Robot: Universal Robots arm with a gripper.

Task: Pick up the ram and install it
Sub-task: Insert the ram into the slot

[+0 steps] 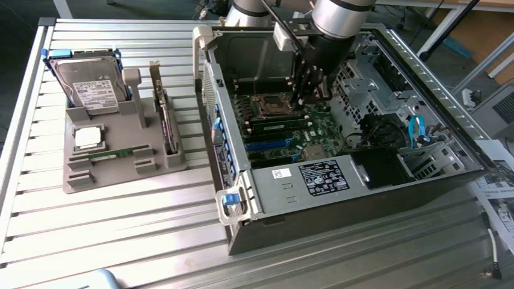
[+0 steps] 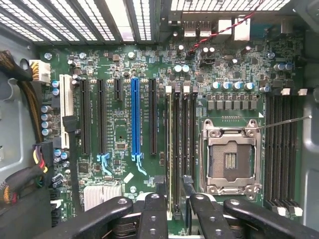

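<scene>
A robot arm [image 1: 337, 18] is reaching down into an open desktop computer case [image 1: 337, 180] that is lying on its side on a slatted metal table [image 1: 120, 241]. The gripper [image 2: 173, 186] is hovering low over the green motherboard [image 2: 119, 134], at one end of the bank of memory slots. Its black fingers [image 2: 155, 199] are standing apart, gripping nothing.

The ram stick [image 2: 172, 149] is standing on edge in a memory slot, running straight out from between the spread fingers, with a gap showing on each side of it. The empty silver CPU socket [image 2: 230, 154] is sitting just beside that bank of slots, and a long blue expansion slot [image 2: 135, 119] is lying on the other side.

In the exterior view, a gray parts tray [image 1: 120, 174] is resting on the table to the exterior view's left of the case, well apart from the gripper. It is holding a hard drive [image 1: 92, 84], a square silver processor chip [image 1: 88, 137], an upright dark expansion card [image 1: 165, 114], and a second ram stick [image 1: 108, 155] standing on edge near the chip.
</scene>
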